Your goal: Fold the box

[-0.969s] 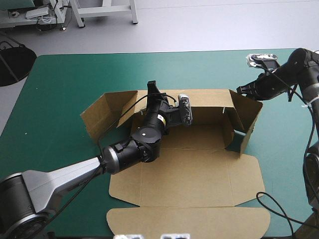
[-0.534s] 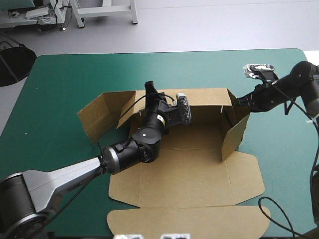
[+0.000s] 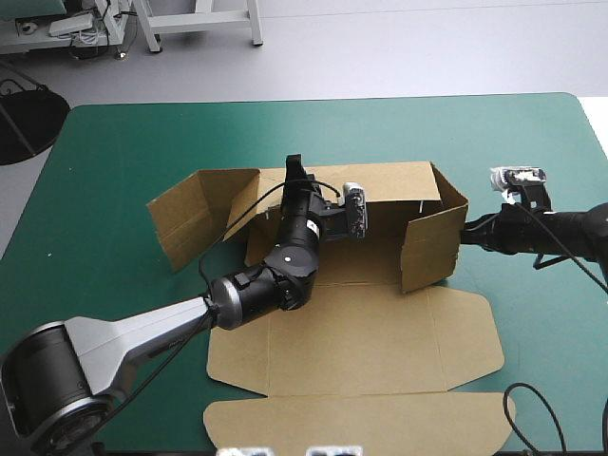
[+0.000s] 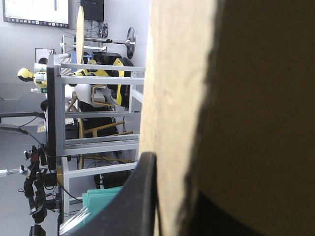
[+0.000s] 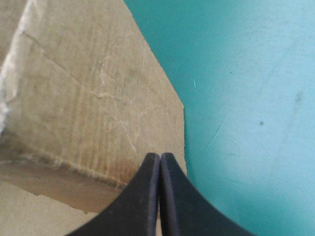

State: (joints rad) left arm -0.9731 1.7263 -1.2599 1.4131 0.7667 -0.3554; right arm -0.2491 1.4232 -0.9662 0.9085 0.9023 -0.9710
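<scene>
- Since the earlier frames the right arm has drawn back toward 3 o'clock and dropped low, and the box's [image 3: 361, 323] right wall [image 3: 427, 252] has swung inward from its splayed pose to stand nearly upright.
- It lies at the middle of the teal-green surface [image 3: 114, 152], with its floor flat. The back wall [image 3: 389, 180] is raised at 12 o'clock and the left wall [image 3: 195, 218] leans outward at 9 o'clock. The lid [image 3: 361, 423] lies flat at 6 o'clock.
- The left end effector [image 3: 295, 176] is clamped over the top edge of the back wall. In its wrist view the brown board stands right against one black finger, so the fingers are all but closed on the sheet.
- The right end effector [image 3: 465, 231] has its fingers pressed together into one point and grips nothing. Its tip sits at the outer face of the right wall, low down near the wall's free corner.
- The board looks light and stiff. It should hinge readily along its creases and is likely to spring back once released.
- A pinch on a wall's top edge near a corner seems the firmest hold.
- A push with closed fingers should land near a crease, not mid-panel, or the panel may buckle or the whole sheet slide on the cover.
</scene>
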